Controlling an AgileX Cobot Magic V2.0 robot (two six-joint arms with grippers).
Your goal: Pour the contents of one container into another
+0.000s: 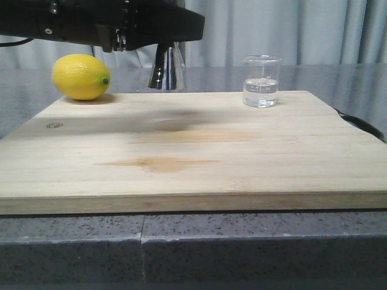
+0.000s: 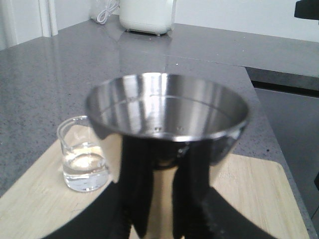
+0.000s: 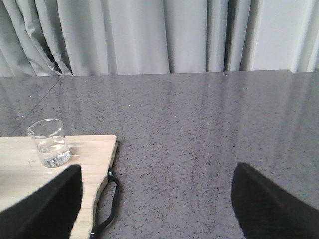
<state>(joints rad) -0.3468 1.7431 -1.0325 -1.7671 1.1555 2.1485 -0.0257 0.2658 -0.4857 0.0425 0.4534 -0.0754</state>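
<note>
Grey speckled stone counter [image 3: 199, 129] carries a pale wooden cutting board [image 1: 193, 157]. Over the board's far edge the left claw [image 2: 164, 219] is clamped around the waist of the shiny steel hourglass-shaped jigger [image 2: 167, 112], held upright with its foot lifted clear of the wood. Well off to that claw's right, the small clear glass beaker [image 1: 261, 81] stands on the board with a little liquid inside. A yellow lemon [image 1: 80, 77] lies at the board's far left corner. The right claw [image 3: 154, 199] hangs spread wide over bare counter, the beaker ahead to its left.
</note>
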